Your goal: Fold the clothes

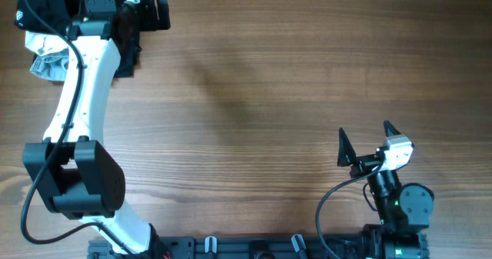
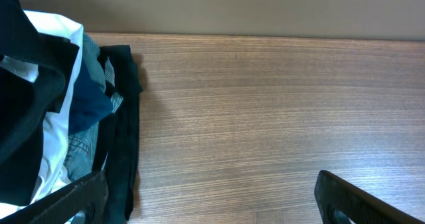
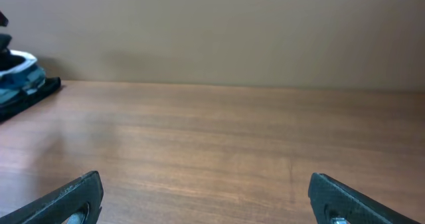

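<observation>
A pile of clothes lies at the table's far left corner. In the overhead view a white and grey bit (image 1: pixel 48 61) and some black cloth show beside the left arm. The left wrist view shows the pile (image 2: pixel 73 104) with white, blue denim and black garments; the black one (image 2: pixel 123 151) lies at its right edge. My left gripper (image 1: pixel 157 13) is open and empty, its fingers (image 2: pixel 212 207) spread over bare wood just right of the pile. My right gripper (image 1: pixel 367 142) is open and empty near the front right, far from the clothes. The pile shows small in the right wrist view (image 3: pixel 20 81), beyond the open fingers (image 3: pixel 212 204).
The wooden table (image 1: pixel 269 97) spreads between the two arms. The left arm's white links (image 1: pixel 81 97) cross over the left side and hide part of the pile. The right arm's base (image 1: pixel 400 205) sits at the front edge.
</observation>
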Available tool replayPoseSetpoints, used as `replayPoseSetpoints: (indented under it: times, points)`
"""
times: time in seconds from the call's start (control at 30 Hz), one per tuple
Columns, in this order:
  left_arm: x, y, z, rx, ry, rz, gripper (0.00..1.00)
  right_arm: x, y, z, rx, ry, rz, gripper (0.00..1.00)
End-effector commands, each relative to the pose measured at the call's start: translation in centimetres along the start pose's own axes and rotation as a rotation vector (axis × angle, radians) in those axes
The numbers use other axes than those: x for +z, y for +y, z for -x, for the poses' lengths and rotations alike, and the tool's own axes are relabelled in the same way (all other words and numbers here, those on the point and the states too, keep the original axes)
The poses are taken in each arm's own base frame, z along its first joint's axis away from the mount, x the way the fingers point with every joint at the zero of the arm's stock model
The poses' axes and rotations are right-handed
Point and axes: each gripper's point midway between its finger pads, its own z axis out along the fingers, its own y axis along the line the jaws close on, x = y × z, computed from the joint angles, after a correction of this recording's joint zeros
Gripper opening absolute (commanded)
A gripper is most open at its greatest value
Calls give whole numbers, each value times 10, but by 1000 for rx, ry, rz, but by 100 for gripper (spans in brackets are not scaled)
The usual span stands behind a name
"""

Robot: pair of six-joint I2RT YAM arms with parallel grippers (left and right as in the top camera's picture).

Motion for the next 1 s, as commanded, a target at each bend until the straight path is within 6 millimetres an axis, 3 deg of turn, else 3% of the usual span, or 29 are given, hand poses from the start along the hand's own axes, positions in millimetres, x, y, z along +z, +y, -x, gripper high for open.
replayPoseSetpoints:
  times: [0.0, 0.7, 0.83, 0.9, 0.97]
  points:
    - [-8, -3, 9, -4, -27, -12, 100, -1, 4, 4, 7, -29, 21, 100]
    - [-8, 1, 5, 1, -10, 6, 100, -1, 4, 3, 9, -22, 21, 100]
    - [-35, -14, 8, 19, -23, -11, 100, -1, 4, 3, 9, -21, 21, 100]
    - [-55, -33, 21, 51, -125, -37, 100, -1, 4, 3, 9, -22, 21, 100]
    - [-73, -41, 23, 65, -201, -52, 100, -1, 4, 3, 9, -21, 21, 100]
